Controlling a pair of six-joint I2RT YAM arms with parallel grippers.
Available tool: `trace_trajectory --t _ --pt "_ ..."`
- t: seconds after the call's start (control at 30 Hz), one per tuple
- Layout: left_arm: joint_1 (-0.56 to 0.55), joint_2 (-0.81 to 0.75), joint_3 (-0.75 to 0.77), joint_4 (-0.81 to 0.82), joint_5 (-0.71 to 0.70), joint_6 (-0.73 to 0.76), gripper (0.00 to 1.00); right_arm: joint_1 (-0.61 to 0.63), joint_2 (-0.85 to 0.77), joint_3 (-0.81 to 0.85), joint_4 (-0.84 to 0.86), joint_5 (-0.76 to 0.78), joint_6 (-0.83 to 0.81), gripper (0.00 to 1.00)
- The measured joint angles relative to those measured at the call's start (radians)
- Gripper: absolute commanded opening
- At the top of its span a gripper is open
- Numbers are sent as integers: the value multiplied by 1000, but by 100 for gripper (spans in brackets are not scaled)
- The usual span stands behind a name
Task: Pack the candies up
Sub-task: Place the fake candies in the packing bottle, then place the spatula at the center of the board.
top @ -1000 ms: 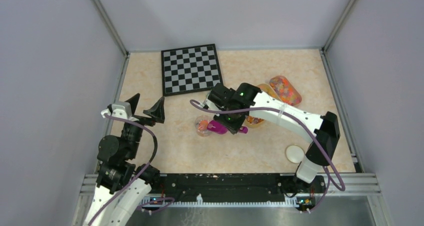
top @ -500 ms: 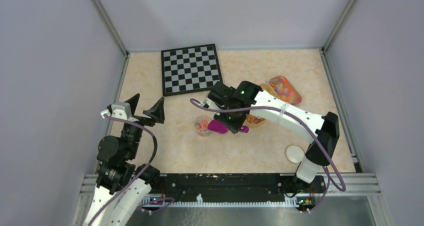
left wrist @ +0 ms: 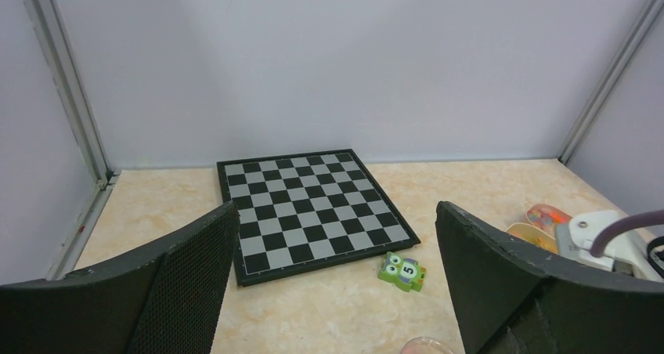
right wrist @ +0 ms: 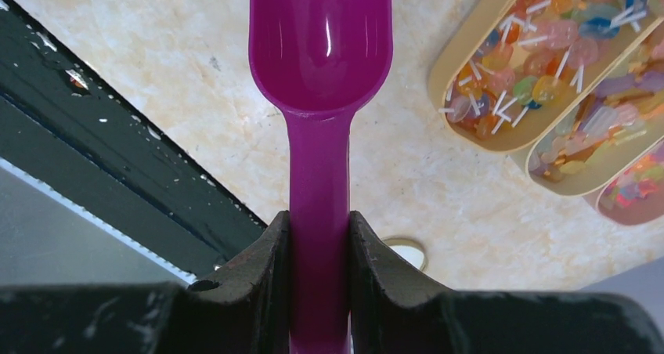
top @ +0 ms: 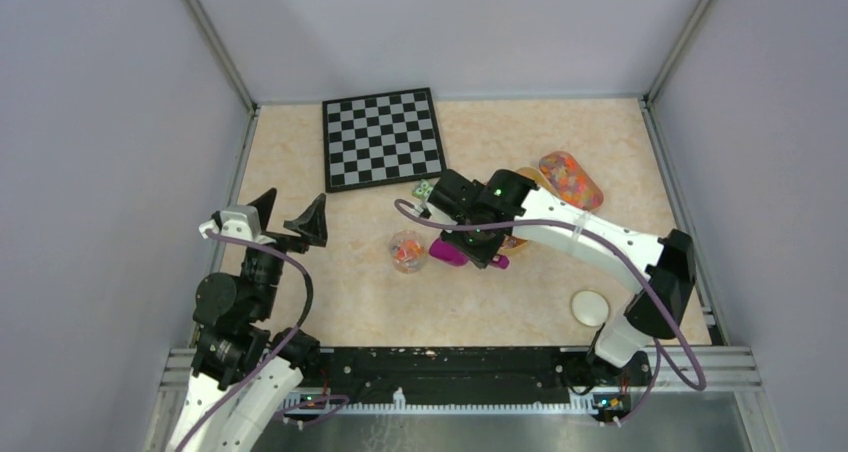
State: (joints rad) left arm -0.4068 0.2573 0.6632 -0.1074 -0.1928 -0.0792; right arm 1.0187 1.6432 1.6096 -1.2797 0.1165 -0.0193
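The right tool is clamped on the handle of the magenta scoop — its two dark fingers press the handle from either side, set only as far apart as the handle is thick. In the top view the scoop's bowl lies just beside a small clear cup with orange and red candies in it, near the middle of the counter. More candies fill an oval tray at the far right, and the right wrist view shows their multicoloured pieces next to tan trays of sweets on white sticks. The left tool stands with its fingers spread wide, holding and touching nothing — raised over the counter's left side. Between its fingers the wrist view shows a chessboard and, just beside the board's near corner, a small green block with eyes. A round white lid lies flat near the right arm's base.
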Motion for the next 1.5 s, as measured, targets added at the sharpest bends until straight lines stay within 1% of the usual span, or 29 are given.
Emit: trace_trajectory --t 0.2,0.33,0.53,0.6,0.8,0.93,0.97,1.07,1.2,1.3,1.4,1.5 --pt "-2 0 0 -2 -17 -1 99 -39 -121 -145 53 49 70 0" --pt "-2 1 0 -3 -20 -1 99 -62 -196 -236 131 78 111 0" --pt "-3 11 0 -7 -26 -5 99 -81 -227 -276 273 114 120 0" --pt "-3 16 0 -8 -26 -5 99 -122 -231 -284 346 117 114 0" --pt "-4 21 0 -14 -26 -5 99 -358 -211 -288 616 150 94 0" --pt "-5 21 0 -14 -25 -5 99 -436 -122 -286 797 155 73 0" --pt "-5 21 0 -14 -25 -5 99 -455 -80 -282 847 155 72 0" --pt "-5 21 0 -14 -23 -5 99 -489 52 -235 918 164 92 0" --pt "-5 21 0 -14 -16 -5 99 -520 272 -65 936 191 137 0" --pt "-5 21 0 -14 -13 -5 99 -529 391 37 943 211 175 0" --pt "-6 20 0 -14 -9 -5 99 -531 476 116 925 243 235 0" --pt "-6 20 0 -14 -6 -5 99 -531 552 204 881 303 337 0"
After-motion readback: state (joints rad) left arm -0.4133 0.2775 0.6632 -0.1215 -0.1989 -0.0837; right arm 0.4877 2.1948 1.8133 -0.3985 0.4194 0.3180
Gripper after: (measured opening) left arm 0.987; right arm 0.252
